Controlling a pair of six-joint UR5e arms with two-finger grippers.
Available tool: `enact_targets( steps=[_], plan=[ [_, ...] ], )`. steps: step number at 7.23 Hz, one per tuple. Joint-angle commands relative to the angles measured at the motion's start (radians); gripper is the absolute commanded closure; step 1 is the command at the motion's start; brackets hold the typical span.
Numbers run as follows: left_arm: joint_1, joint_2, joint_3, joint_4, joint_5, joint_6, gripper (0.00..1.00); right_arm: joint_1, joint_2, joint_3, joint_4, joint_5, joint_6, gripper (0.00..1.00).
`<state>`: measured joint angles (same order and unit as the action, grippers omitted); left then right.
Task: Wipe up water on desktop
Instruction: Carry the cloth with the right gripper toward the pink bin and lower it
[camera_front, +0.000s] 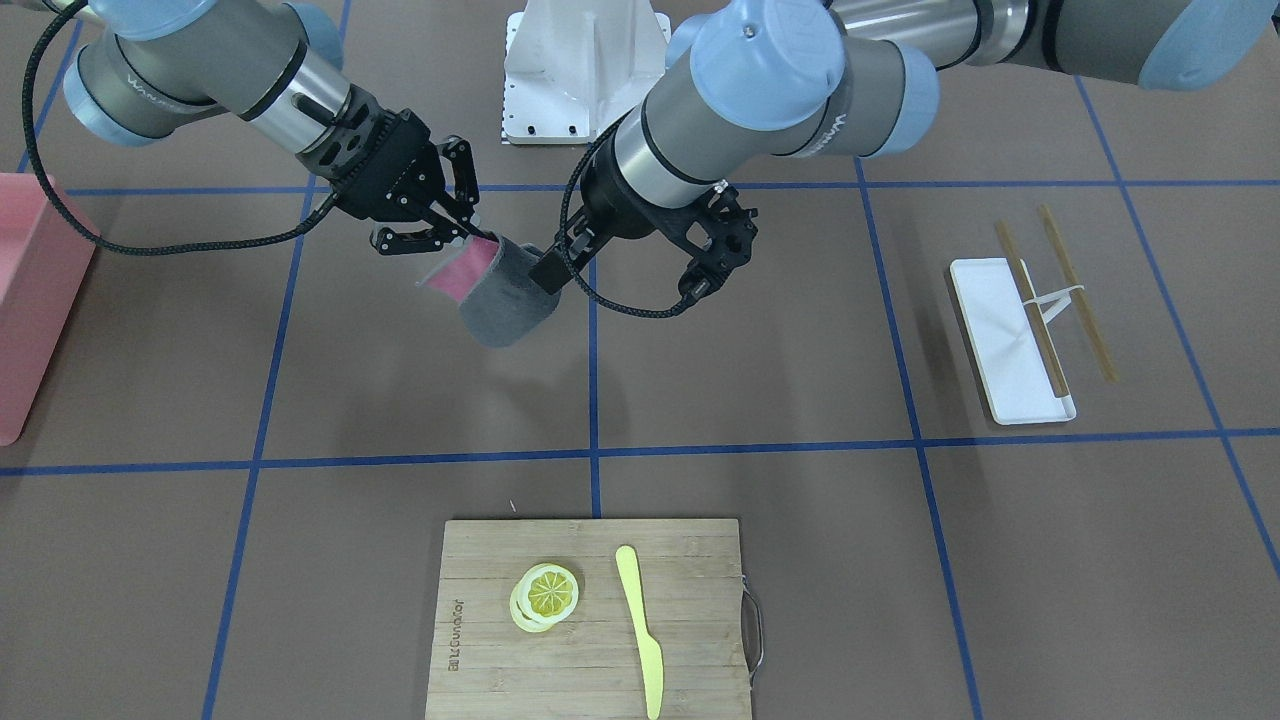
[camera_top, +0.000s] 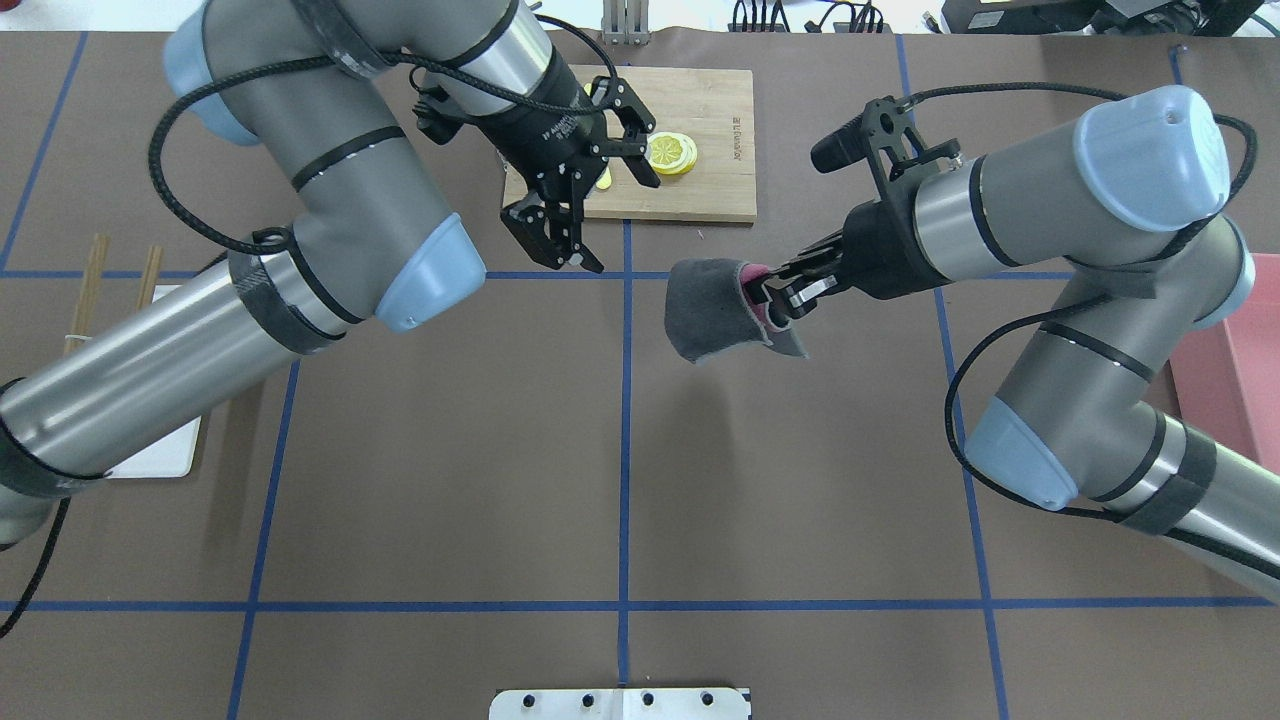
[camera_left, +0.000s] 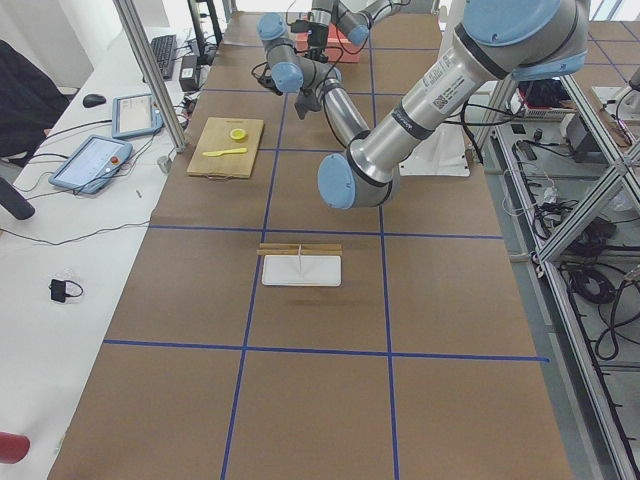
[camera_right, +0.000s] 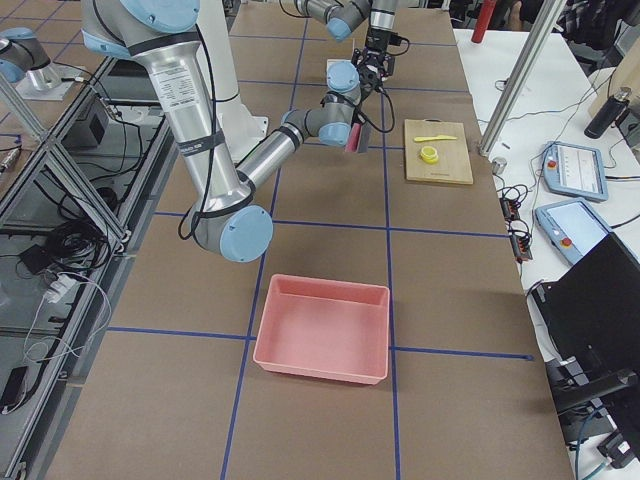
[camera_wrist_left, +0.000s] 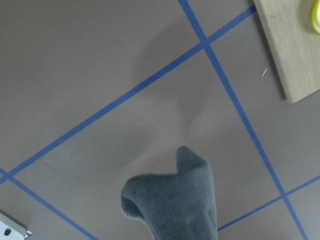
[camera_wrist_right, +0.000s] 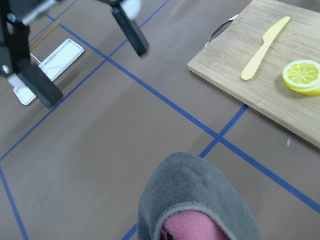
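The brown desktop with blue tape lines fills the views; I cannot make out water on it. My right gripper is shut on a folded cloth, grey outside and pink inside, and holds it above the desktop near the middle tape line. The cloth also shows in the front view, hanging from the right gripper, and in the right wrist view. My left gripper is open and empty, just left of the cloth by the cutting board's near edge; it also shows in the front view.
A bamboo cutting board holds lemon slices and a yellow knife. A white tray with chopsticks lies on my left side. A pink bin stands on my right. The base plate is between the arms.
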<state>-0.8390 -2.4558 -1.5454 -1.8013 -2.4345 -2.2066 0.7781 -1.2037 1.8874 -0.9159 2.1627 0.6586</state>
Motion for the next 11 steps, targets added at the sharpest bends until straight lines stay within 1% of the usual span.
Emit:
enact_targets(
  steps=[1, 2, 3, 4, 6, 7, 8, 9, 10, 11],
  plan=[
    [-0.109, 0.149, -0.141, 0.003, 0.002, 0.222, 0.01, 0.100, -0.097, 0.019, -0.029, 0.040, -0.001, 1.00],
    [-0.161, 0.203, -0.189, 0.005, 0.002, 0.352, 0.01, 0.127, -0.143, 0.010, -0.050, 0.037, -0.014, 1.00],
    [-0.193, 0.228, -0.203, 0.008, 0.002, 0.401, 0.01, 0.135, -0.187, 0.009, -0.101, 0.023, -0.042, 1.00],
    [-0.221, 0.260, -0.217, 0.008, 0.003, 0.442, 0.01, 0.148, -0.229, 0.010, -0.148, 0.011, -0.112, 1.00],
    [-0.267, 0.360, -0.251, 0.008, 0.003, 0.609, 0.01, 0.173, -0.347, 0.006, -0.184, -0.042, -0.361, 1.00],
    [-0.281, 0.397, -0.255, 0.008, 0.005, 0.677, 0.01, 0.179, -0.385, 0.005, -0.205, -0.075, -0.443, 1.00],
    [-0.278, 0.417, -0.258, 0.008, 0.050, 0.705, 0.01, 0.172, -0.405, -0.007, -0.205, -0.122, -0.485, 1.00],
    [-0.273, 0.449, -0.268, 0.008, 0.101, 0.758, 0.01, 0.149, -0.398, -0.031, -0.205, -0.136, -0.487, 1.00],
    [-0.275, 0.506, -0.292, 0.008, 0.132, 0.869, 0.01, 0.097, -0.392, -0.045, -0.204, -0.136, -0.476, 1.00],
    [-0.278, 0.578, -0.330, 0.008, 0.184, 1.009, 0.01, 0.051, -0.387, -0.045, -0.204, -0.138, -0.471, 1.00]
  ],
)
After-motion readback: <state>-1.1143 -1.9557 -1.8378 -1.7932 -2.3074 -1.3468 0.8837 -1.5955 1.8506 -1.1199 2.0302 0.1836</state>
